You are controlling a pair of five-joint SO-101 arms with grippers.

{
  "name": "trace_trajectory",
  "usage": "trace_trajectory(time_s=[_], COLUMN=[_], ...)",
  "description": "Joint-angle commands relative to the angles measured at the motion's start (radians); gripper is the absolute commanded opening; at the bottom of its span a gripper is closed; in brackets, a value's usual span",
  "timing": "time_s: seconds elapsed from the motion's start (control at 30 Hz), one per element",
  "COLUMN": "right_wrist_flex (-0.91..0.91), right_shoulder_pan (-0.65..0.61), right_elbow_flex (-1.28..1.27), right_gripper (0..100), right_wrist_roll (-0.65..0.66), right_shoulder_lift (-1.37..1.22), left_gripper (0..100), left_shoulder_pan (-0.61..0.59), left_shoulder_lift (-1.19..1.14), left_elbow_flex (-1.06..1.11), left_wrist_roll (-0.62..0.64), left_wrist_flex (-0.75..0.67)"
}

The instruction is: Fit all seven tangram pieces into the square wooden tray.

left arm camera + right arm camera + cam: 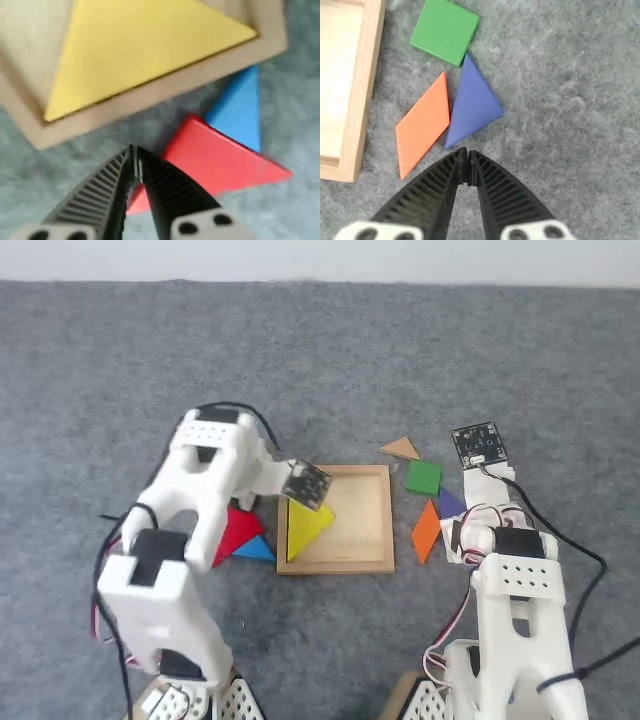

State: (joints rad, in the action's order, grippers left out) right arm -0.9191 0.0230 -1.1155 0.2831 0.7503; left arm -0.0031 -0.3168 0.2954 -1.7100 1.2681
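Left tool (pixel 134 152), right tool (pixel 468 155) closed, empty. Yellow triangle (pixel 305 523) in tray (pixel 370 562) (1 piece, seemingly against rim).

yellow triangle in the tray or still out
In. The yellow triangle lies inside the rim of the tray, against its left side by the near corner, with no gripper holding it.

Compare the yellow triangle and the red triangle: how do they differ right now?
The yellow triangle lies inside the wooden tray, along its rim; the red triangle lies outside it on the grey carpet. The yellow triangle touches no other piece, while the red triangle abuts the blue triangle. Both lie flat and look similar in size.
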Motion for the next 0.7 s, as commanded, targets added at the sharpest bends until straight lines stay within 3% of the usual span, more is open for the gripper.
trace_trajectory(time_s=[0.0,0.4,0.67], right_wrist_flex=[0.012,0.012,0.01], right_shoulder_pan=[0.013,0.012,0.008], right_elbow_flex=[0.009,0.009,0.009], right_gripper=[2.0,2.0,2.0], right_wrist_roll=[0.014,0.014,0.014], right_shoulder_lift=[0.013,0.013,0.013], left_gripper=[1,1,1], left_shoulder_pan=[-0.091,-0.242,-0.373], left_shoulder_lift=[-0.025,-0.032,0.032], left_elbow_flex=[-0.116,-0.124,-0.139], left_wrist_roll=[-0.046,-0.195,-0.212], left_wrist_flex=[0.135,0.293,0.388])
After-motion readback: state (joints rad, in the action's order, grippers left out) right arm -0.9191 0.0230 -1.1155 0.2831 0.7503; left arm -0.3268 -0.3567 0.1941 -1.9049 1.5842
